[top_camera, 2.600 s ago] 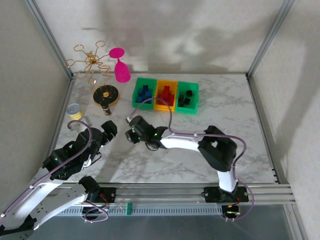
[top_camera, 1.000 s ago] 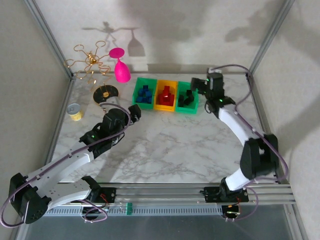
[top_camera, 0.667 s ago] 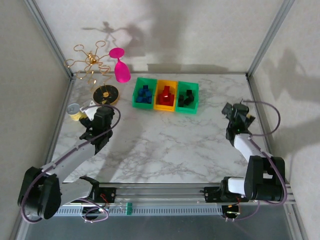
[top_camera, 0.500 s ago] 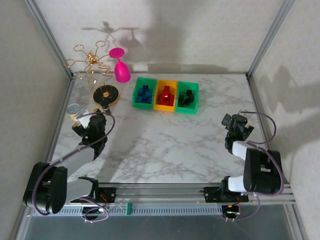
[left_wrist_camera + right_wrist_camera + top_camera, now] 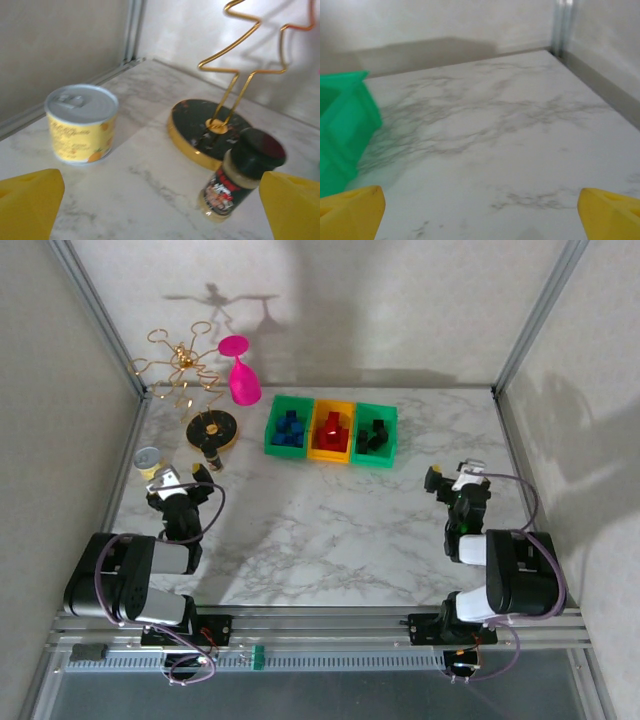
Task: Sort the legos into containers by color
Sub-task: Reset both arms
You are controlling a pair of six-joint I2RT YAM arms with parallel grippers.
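**Top external view.** Fingers of the left gripper [image 5: 183, 478] and of the right gripper [image 5: 450, 478] low over the marble counter [image 5: 330, 530], well out from the arm bases. Left gripper well to the near left of the yellow-orange bin [image 5: 333, 405]; right gripper well to its near right. Yellow-orange bin midway in a row of three at the far side of the counter, holding red legos [image 5: 332, 427]. Left green bin [image 5: 273, 430] against its left wall, holding blue legos [image 5: 290, 426]. Right green bin [image 5: 392, 435] against its right wall, holding black legos [image 5: 370, 436]. Farther left of the yellow-orange bin, beyond the left green bin: spice jar [image 5: 211, 455], wire stand [image 5: 212, 428], pink glass [image 5: 241, 375] nearer the back wall, tin can [image 5: 148, 461] farthest out.

**Left wrist view.** Yellow fingers [image 5: 31, 200] spread wide, gripping nothing. Beyond the gap, on the counter: tin can [image 5: 82, 122] upright with silver lid; spice jar [image 5: 240, 175] upright with dark cap; round black-and-gold base of the wire stand [image 5: 200, 125] just behind the jar, gold wire rising from its centre. Contact between jar and base: cannot tell.

**Right wrist view.** Yellow fingers [image 5: 350, 205] wide apart, empty. Bare counter [image 5: 495, 125] ahead of them. Wall of the right green bin [image 5: 342, 125] at the left edge, its contents hidden.
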